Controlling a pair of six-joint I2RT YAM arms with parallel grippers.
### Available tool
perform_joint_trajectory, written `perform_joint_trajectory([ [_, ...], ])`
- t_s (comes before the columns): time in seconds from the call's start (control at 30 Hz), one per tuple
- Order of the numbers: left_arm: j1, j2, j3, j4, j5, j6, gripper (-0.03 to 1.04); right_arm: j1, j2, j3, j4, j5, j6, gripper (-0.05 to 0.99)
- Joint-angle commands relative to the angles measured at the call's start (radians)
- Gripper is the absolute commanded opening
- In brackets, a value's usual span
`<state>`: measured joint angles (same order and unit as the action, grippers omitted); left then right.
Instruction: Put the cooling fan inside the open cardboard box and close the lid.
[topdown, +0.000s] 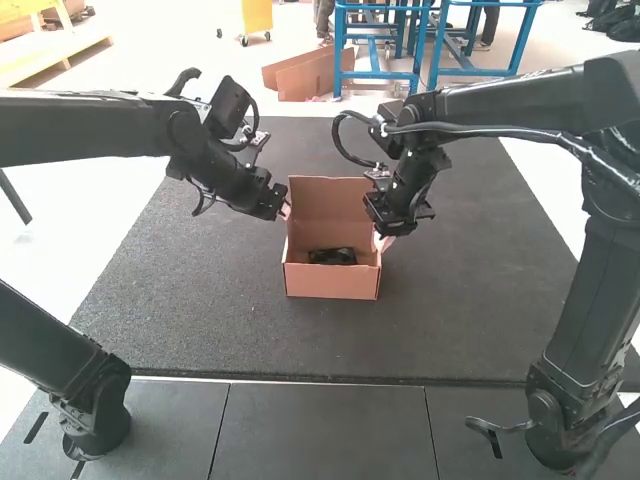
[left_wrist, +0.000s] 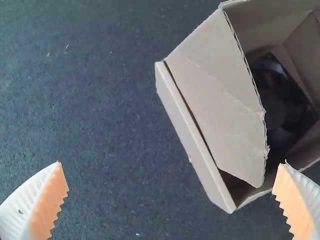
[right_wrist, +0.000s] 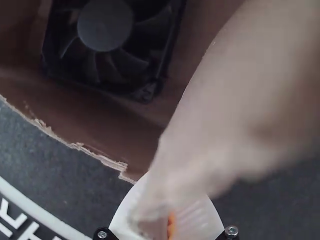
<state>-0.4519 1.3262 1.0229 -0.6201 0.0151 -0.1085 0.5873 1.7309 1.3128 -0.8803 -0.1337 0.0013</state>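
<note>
High view, lid-closing stage: flanking cardboard box (topdown: 332, 278) holding cooling fan (topdown: 330, 256), left hand (topdown: 282, 209) open, right hand (topdown: 385, 240) closed; probably next, folding upright lid (topdown: 325, 203) down.

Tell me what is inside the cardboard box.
The black cooling fan lies flat in the cardboard box. The floor beneath it is covered, and in the left wrist view a flap hides part of the fan.
</note>
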Motion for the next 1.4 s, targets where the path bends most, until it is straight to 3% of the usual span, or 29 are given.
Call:
perform_joint_trajectory([
  [0.0,-0.005,-0.033,0.005,-0.02,-0.02,0.029,0.97,0.013,-0.025,0.002,0.003,0.031,-0.011,0.06],
  [0.23,0.007,-0.087,0.011,-0.033,-0.052,0.046,0.97,0.006,-0.025,0.069,-0.013,0.043,0.014,0.5],
  [0.33,0.015,-0.108,0.022,-0.029,-0.061,0.047,0.97,0.006,-0.027,0.105,-0.054,0.049,0.017,0.78],
  [0.43,0.022,-0.113,0.032,-0.024,-0.064,0.047,0.97,0.005,-0.025,0.124,-0.082,0.057,0.031,0.86],
  [0.67,0.053,-0.107,0.072,0.039,-0.083,0.047,0.97,0.005,-0.05,0.135,-0.135,0.114,0.034,0.9],
  [1.0,0.067,-0.021,0.151,0.157,-0.184,0.041,0.97,-0.027,-0.14,0.086,-0.088,0.135,0.039,0.9],
  [1.13,0.047,0.038,0.169,0.197,-0.198,0.038,0.97,-0.03,-0.186,0.08,-0.028,0.129,0.035,0.9],
  [1.37,-0.033,0.137,0.207,0.243,-0.198,0.032,0.97,-0.034,-0.261,0.04,0.129,0.134,0.032,0.9],
])
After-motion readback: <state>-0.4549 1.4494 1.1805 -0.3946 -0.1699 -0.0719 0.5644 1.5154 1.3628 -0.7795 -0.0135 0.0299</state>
